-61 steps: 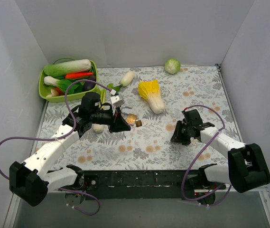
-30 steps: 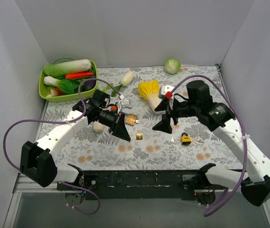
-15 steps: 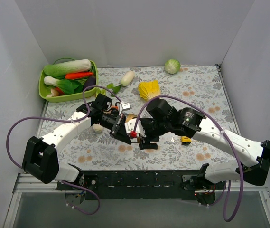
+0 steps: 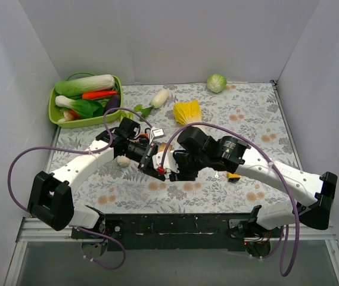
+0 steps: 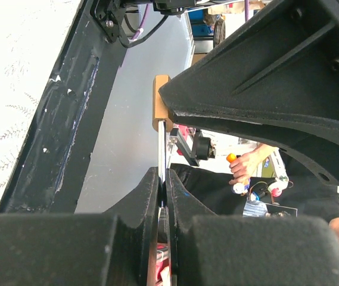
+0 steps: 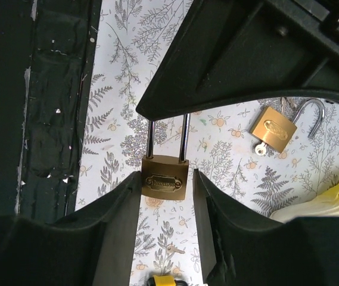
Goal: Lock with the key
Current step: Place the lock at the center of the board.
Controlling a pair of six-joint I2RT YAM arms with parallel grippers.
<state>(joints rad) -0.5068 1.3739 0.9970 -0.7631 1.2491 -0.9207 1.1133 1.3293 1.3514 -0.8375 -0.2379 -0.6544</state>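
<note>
My left gripper [image 4: 155, 168] is shut on the shackle [image 5: 162, 152] of a brass padlock [image 6: 165, 182] and holds it above the floral mat. In the left wrist view the lock body [image 5: 159, 109] shows edge on. My right gripper [image 6: 166, 177] is open, its fingers [image 6: 121, 208] on either side of the lock body; in the top view it [image 4: 172, 173] meets the left one at mid-table. A loose key [image 6: 173, 249] lies on the mat below the lock. A second brass padlock [image 6: 273, 128] lies open with a key in it.
A yellow-covered padlock [image 4: 233, 176] and a small key [image 4: 217, 174] lie right of the grippers. A green basket [image 4: 52, 112] of vegetables stands back left. A napa cabbage [image 4: 188, 113], a white radish [image 4: 159, 98] and a green cabbage [image 4: 216, 83] lie at the back.
My right arm has swung from the right side across to the left gripper and brought its open fingers around the held padlock. The left gripper has stayed shut on the shackle.
</note>
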